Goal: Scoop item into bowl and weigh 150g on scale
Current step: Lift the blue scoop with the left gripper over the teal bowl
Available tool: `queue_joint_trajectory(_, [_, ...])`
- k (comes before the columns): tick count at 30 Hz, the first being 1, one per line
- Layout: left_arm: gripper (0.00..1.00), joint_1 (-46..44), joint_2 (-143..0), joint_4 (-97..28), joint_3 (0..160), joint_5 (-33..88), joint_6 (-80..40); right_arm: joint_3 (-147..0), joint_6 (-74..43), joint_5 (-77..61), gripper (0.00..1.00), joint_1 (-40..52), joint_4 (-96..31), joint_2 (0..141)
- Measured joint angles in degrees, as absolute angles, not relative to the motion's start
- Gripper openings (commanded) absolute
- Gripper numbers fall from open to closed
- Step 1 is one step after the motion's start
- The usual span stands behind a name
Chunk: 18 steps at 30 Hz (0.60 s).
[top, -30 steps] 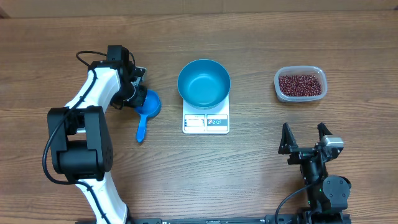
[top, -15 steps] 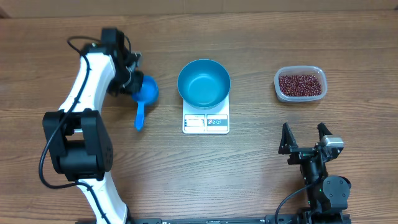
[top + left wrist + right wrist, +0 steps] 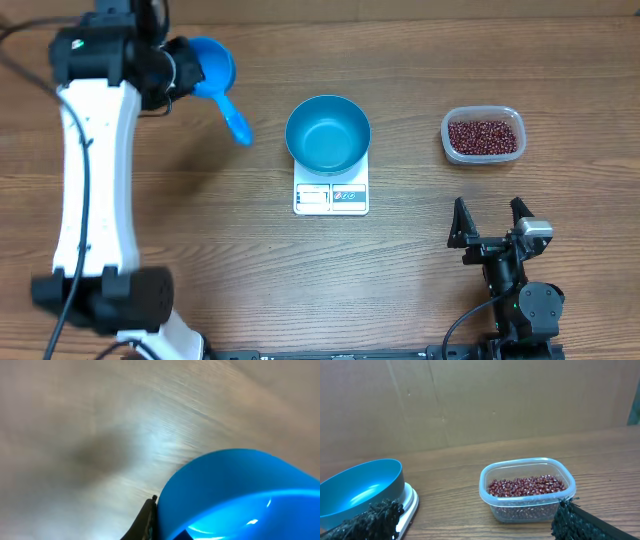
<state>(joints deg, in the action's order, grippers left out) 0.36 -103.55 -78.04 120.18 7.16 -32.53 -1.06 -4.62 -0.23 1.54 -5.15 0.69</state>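
1. Blue plastic handled scoop (image 3: 213, 72) is off the wooden table (image 3: 400, 280). A second ago it lay left of the scale. Now your left gripper (image 3: 183, 68), clamped on its cup end, holds it raised at the far left.
2. Your round, deep blue bowl (image 3: 328, 133) sits empty on the flat white square scale (image 3: 331, 198); nothing is weighed yet.
3. The small dark red-brown beans (image 3: 484, 136) all lie in the clear plastic tub (image 3: 447, 130), well right of the bowl, so you must cross the table first.
4. Your right gripper (image 3: 490, 222) has not moved; its jaws stand wide apart, empty.
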Motion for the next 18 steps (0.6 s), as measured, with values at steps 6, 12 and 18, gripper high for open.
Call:
queue_joint_trajectory(6, [0.04, 0.34, -99.04, -84.51, 120.51, 15.31, -48.4, -1.06, -4.64, -0.23, 1.0, 1.54, -5.15, 0.69])
queue_joint_trajectory(12, [0.04, -2.52, -99.39, -93.1, 120.62, 18.22, -52.86, -1.06, -4.64, -0.23, 1.0, 1.52, -5.13, 0.69])
queue_joint_trajectory(18, [0.04, -9.45, -99.39, -96.62, 120.62, 13.61, -58.78, -1.06, -4.62, -0.23, 1.0, 1.52, -5.15, 0.69])
